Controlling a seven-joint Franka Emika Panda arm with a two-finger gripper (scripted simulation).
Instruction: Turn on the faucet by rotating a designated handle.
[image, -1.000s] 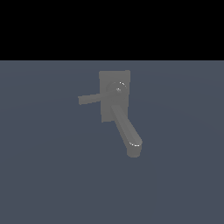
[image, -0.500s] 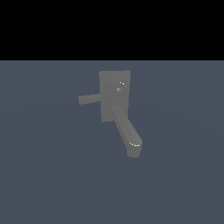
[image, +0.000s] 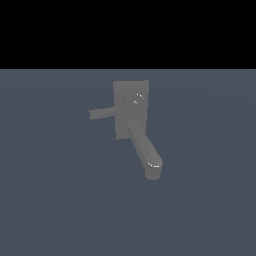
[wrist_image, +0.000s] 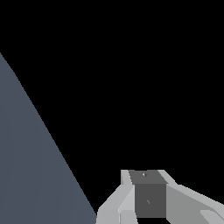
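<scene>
Only the gripper (wrist_image: 146, 205) base shows in the wrist view, so I cannot tell whether its jaws are parted. Nothing has shifted since the earlier frames: the faucet (image: 131, 111) sits mid-scene, its handle (image: 102, 113) pointing to the exterior view's left. Flat blue-grey floor (image: 50, 200) lies beneath, black void beyond.

You get dim, flat, even light with no cast shadows; small glints sit on the matte grey faucet (image: 135, 120) at its hub and spout tip. Edges look soft and low-resolution, and the backgrounds are pure black.
</scene>
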